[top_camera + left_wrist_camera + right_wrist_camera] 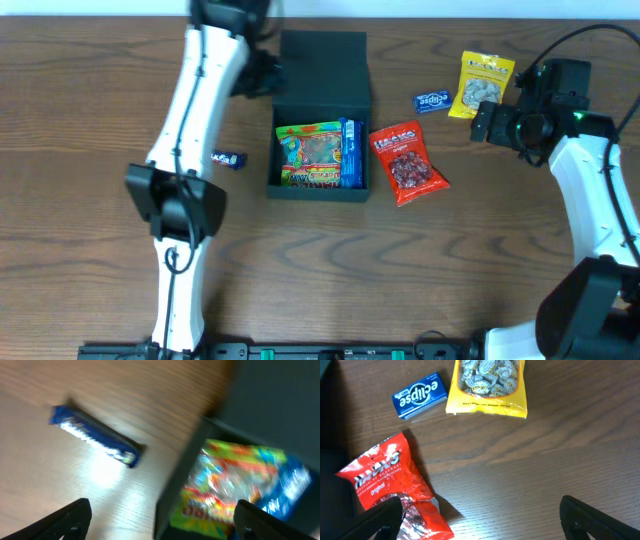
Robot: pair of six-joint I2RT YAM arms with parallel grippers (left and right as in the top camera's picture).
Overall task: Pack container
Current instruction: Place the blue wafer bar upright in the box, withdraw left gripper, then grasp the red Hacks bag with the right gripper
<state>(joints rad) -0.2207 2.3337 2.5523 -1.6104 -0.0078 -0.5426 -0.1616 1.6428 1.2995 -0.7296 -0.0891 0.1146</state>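
Note:
The dark teal container (322, 90) stands at the middle back of the table with its flap lid open toward the back. Inside lie a colourful green snack packet (308, 157) and a blue packet (348, 152). My left gripper (262, 74) is open and empty, beside the container's left wall. In the left wrist view it (162, 520) hovers over that wall (175, 485), with the green packet (230, 485) to its right. My right gripper (490, 125) is open and empty, right of the container. In the right wrist view it (480, 515) is above bare wood.
A red snack packet (408, 162) (390, 490) lies just right of the container. A blue Eclipse pack (433, 101) (418, 395) and a yellow bag (484, 84) (487, 385) lie at the back right. A small blue bar (229, 160) (95, 437) lies left of the container.

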